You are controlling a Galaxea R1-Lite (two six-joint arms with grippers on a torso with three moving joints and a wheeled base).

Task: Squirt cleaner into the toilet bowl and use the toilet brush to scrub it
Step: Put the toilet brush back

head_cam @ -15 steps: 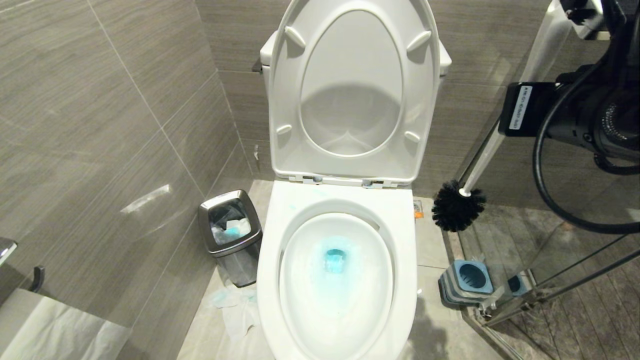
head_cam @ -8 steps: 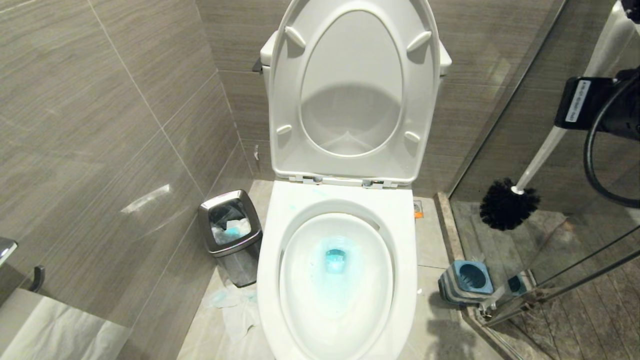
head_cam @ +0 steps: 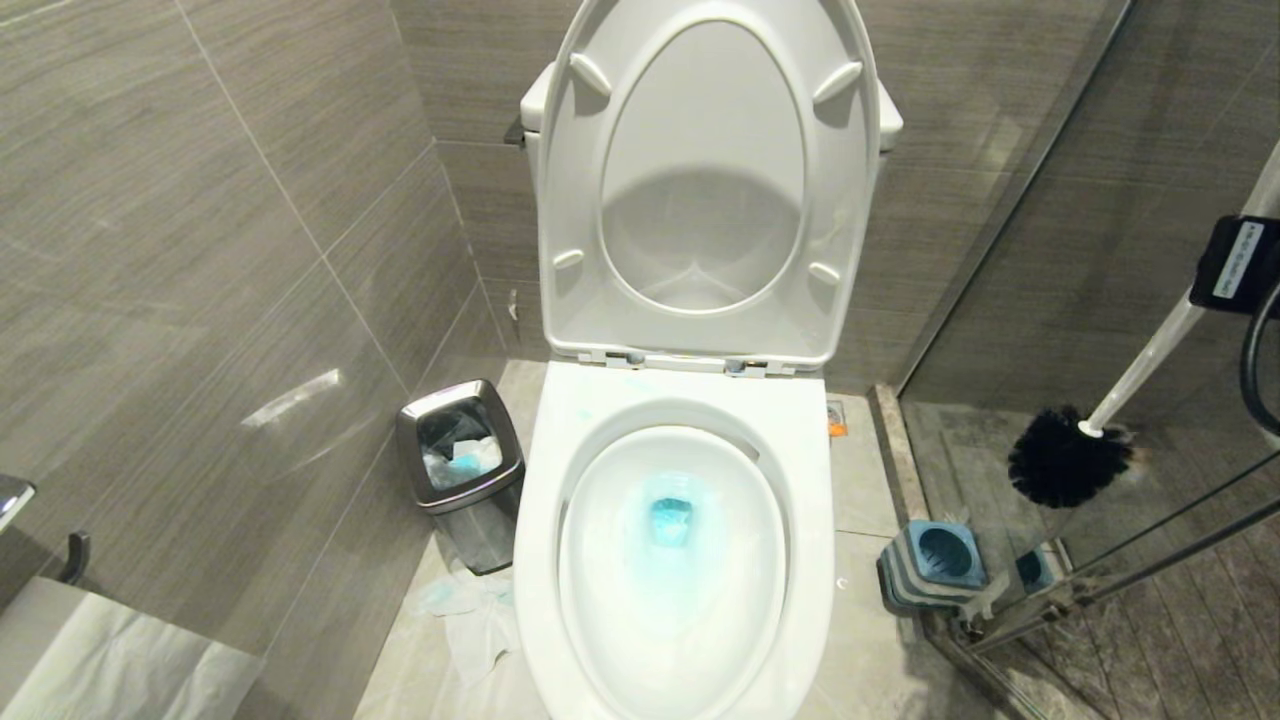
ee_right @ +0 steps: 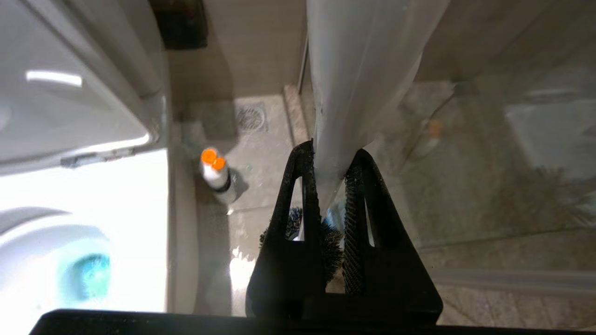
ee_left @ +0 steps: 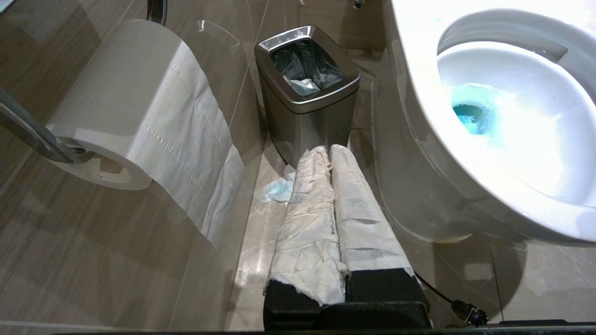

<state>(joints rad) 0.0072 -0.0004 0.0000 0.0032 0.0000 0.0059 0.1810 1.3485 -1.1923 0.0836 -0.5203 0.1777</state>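
Note:
The white toilet bowl (head_cam: 680, 400) stands open, seat and lid up. Turquoise cleaner (head_cam: 670, 520) tints the water at its bottom and smears the ceramic around it. My right gripper (ee_right: 331, 151) is shut on the white handle of the toilet brush (head_cam: 1140, 370). The brush hangs slanted at the far right, its black bristle head (head_cam: 1065, 460) in the air above and right of the blue-topped holder (head_cam: 935, 560). My left gripper (ee_left: 324, 151) is shut and empty, its fingers wrapped in white tissue, low beside the bowl (ee_left: 419, 116).
A steel bin (head_cam: 460, 470) stands left of the toilet, with crumpled tissue (head_cam: 470, 610) on the floor by it. A toilet roll (ee_left: 139, 107) hangs on the left wall. A glass shower panel (head_cam: 1010, 200) closes the right side. A small orange-capped bottle (ee_right: 215, 174) stands by the toilet.
My right arm has swung to the right, carrying the brush away from the toilet. The bristle head now hangs further right and a little lower. The left arm has not moved.

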